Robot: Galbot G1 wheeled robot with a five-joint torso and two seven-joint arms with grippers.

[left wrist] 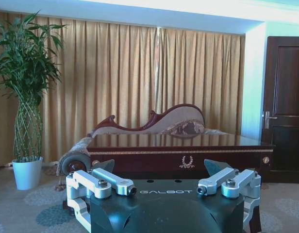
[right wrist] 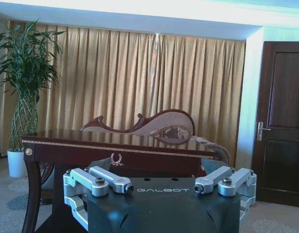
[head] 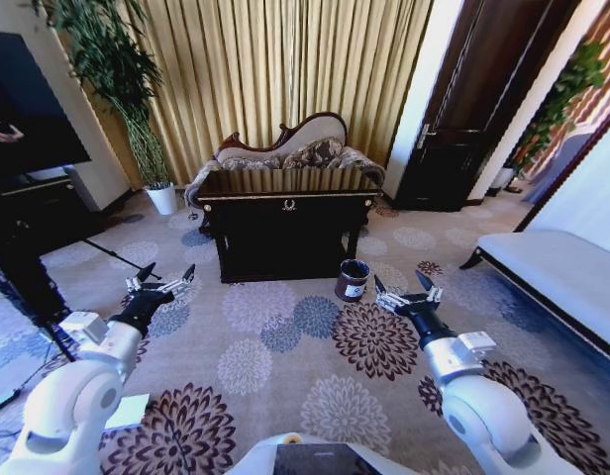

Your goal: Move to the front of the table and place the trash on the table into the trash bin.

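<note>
From your head view the counter (head: 285, 203) at 12 o'clock shows its top as a thin glossy strip, too shallow to tell whether anything lies on it. The sofa (head: 285, 148) behind has its lower half hidden by the counter. The trash bin (head: 352, 280) at 1 o'clock is open at the top, and you can see its dark inside.

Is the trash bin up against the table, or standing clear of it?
Close by the table; whether they touch can't be seen. In the head view the trash bin stands on the carpet off the table's front right corner, overlapping the table leg in view.
</note>
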